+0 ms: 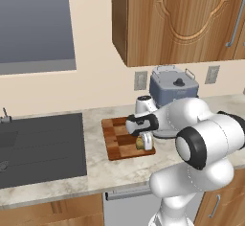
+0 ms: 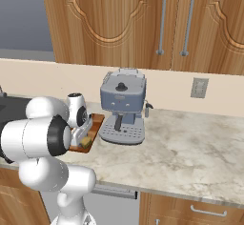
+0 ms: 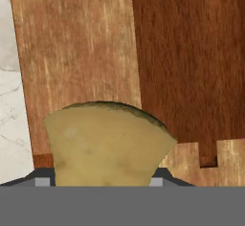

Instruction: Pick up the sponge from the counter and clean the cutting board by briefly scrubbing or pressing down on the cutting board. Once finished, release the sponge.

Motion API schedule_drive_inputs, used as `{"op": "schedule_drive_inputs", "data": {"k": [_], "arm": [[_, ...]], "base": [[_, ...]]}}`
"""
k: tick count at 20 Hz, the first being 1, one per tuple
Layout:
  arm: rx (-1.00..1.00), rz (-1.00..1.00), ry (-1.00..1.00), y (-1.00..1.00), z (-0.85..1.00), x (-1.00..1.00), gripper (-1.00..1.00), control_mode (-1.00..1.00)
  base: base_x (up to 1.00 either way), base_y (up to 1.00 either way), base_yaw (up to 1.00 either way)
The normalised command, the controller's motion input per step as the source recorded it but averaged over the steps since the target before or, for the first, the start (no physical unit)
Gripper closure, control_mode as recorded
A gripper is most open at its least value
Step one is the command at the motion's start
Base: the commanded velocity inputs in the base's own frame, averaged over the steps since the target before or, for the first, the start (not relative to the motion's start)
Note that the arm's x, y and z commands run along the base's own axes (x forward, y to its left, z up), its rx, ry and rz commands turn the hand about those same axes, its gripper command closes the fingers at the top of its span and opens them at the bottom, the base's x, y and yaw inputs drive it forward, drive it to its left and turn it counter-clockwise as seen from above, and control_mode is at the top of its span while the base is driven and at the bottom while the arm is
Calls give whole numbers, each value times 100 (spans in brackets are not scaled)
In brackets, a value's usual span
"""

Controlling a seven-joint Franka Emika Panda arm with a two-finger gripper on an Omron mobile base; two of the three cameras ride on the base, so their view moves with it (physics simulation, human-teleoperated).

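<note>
i've got the sponge (image 3: 106, 143) pinched between the jaws of the gripper (image 1: 143, 142), closed on its sides, and it bulges out just ahead of the tips in the hand view. so pickup is done.

directly past the sponge is the cutting board (image 1: 117, 139), light and dark wooden blocks right under the jaws. from the left base view the sponge sits low over the board's near right corner, at or very near the surface; i can't tell for sure whether it's pressing down or just hovering.

my read: we're in the scrub/press step. left to do: confirm contact with the board, a short press or rub, then let the sponge go.

off to one side of the jaws a strip of marbled counter (image 3: 10, 100) shows past the board's edge. beyond the board, farther from the jaws, the blue-grey coffee machine (image 2: 123, 106) stands by the wall, apart from the gripper.
</note>
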Motion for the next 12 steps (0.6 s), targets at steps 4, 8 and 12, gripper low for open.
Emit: {"op": "schedule_drive_inputs", "data": {"k": [4,8,12], "arm": [[0,7,-7,0,0,38,100,-100],[0,11,-2,0,0,51,100,-100],[0,11,0,1,0,58,100,-100]], "base": [[0,0,0],[0,0,0],[0,0,0]]}}
